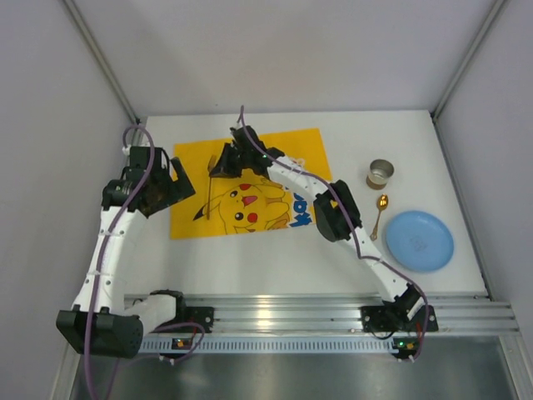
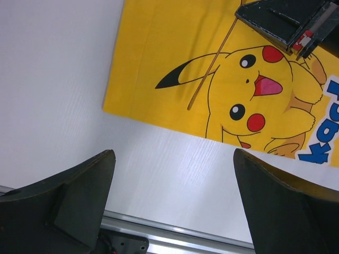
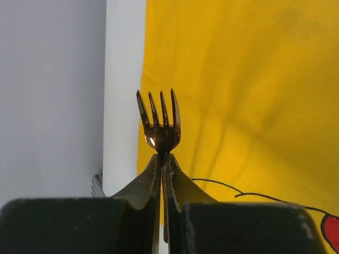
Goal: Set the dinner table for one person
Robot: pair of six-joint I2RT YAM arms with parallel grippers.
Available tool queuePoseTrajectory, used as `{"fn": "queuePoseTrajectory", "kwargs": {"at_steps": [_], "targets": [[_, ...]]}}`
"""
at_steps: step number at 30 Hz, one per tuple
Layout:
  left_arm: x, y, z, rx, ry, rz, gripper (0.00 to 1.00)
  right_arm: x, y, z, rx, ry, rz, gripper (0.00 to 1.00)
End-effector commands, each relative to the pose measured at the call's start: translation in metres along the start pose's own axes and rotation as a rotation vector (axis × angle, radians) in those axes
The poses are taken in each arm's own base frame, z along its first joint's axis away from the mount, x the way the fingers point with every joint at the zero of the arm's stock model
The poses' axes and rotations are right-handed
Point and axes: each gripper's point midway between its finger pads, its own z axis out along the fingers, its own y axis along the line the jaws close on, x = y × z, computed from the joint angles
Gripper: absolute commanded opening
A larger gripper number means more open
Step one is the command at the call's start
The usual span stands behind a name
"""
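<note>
fork up over the mat

my right gripper point(image 3: 163, 164) is pinching the fork point(image 3: 159, 124) just under its tines, jaws pressed tight on it. the tines point away from the wrist and the handle slants down across the yellow mat point(image 1: 291, 150). i can't tell if its tip touches the cloth. my left gripper point(image 2: 172, 159) hangs spread wide and empty over the white table point(image 1: 250, 250), by the mat's left edge. over on the table's right sit the cup point(image 1: 381, 173), spoon point(image 1: 381, 212) and blue plate point(image 1: 419, 240).
</note>
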Motion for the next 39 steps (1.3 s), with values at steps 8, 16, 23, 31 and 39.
{"fn": "queuePoseTrajectory", "kwargs": {"at_steps": [8,16,23,31,39], "targets": [[-0.006,0.004,-0.016,-0.023,-0.010,-0.007,0.99,0.027,0.008,0.026,-0.033,0.008,-0.096,0.41],[-0.013,-0.008,-0.007,0.017,-0.004,-0.006,0.99,-0.014,0.046,-0.018,-0.088,-0.072,-0.197,0.79],[-0.012,-0.066,0.031,0.163,0.027,0.051,0.99,-0.111,0.043,-0.192,-0.005,-0.287,-0.232,0.91],[0.036,-0.177,0.114,0.308,0.230,0.154,0.98,-0.114,-0.102,-0.416,0.610,-0.457,-0.125,0.92],[0.085,-0.223,0.163,0.285,0.325,0.305,0.98,-0.038,-0.162,-0.492,0.775,-0.430,0.087,0.79]]}}
